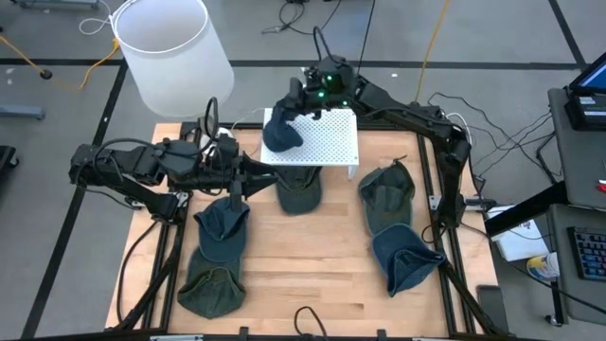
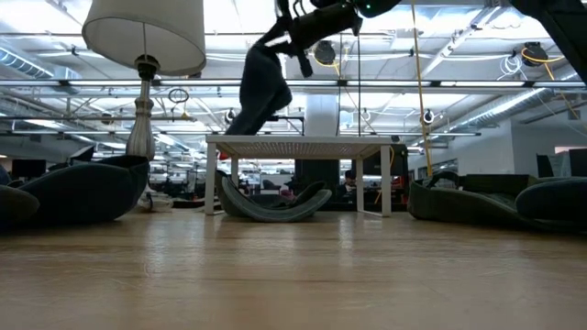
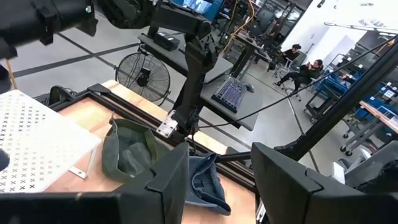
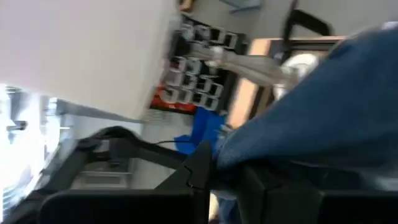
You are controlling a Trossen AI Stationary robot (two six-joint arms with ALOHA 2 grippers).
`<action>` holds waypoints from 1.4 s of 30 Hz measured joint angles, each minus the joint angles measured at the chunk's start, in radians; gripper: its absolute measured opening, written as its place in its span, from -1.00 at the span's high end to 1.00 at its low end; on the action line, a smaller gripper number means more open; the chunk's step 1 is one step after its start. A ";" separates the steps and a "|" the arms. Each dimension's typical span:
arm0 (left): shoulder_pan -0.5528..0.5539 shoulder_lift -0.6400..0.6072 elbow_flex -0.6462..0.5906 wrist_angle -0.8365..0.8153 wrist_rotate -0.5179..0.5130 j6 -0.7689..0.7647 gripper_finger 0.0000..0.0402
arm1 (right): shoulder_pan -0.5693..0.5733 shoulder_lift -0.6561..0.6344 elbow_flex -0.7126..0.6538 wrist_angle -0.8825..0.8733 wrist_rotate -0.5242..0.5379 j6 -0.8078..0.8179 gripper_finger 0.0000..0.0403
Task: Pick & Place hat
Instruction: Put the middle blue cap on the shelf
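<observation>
High view: my right fingers (image 1: 289,106) are up over the left edge of the white perforated stand (image 1: 327,140), at the far middle of the wooden surface (image 1: 322,260).
Right fingers: closed on the blue hat (image 1: 280,135), which hangs from them and droops onto the stand's left edge.
Low view: the blue hat (image 2: 259,87) dangles from my right fingers (image 2: 295,35); its lower end reaches the top of the stand (image 2: 298,144).
Right wrist view: blue cloth (image 4: 317,112) fills the space just past my fingers.
Left fingers: open (image 1: 248,171), holding nothing, just left of the stand, above the surface.
Left wrist view: my two left fingers (image 3: 168,180) stand apart with a clear gap.
Other hats: a green hat (image 1: 298,189) under the stand's front; a blue hat and a green one on the left (image 1: 220,223); a green hat (image 1: 386,197) and a blue one (image 1: 405,265) on the right.
Lamp: white shade (image 1: 170,52) at the far left corner.
</observation>
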 joint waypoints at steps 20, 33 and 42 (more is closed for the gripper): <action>0.000 0.000 0.000 0.003 -0.002 0.000 0.11 | -0.035 0.001 -0.004 -0.194 0.064 -0.261 0.84; 0.000 0.000 0.000 0.003 -0.002 0.000 0.11 | -0.031 0.001 -0.064 -0.289 0.139 -0.271 0.76; 0.000 0.000 0.000 0.003 -0.001 0.000 0.11 | -0.032 0.000 -0.108 -0.186 0.105 -0.306 0.37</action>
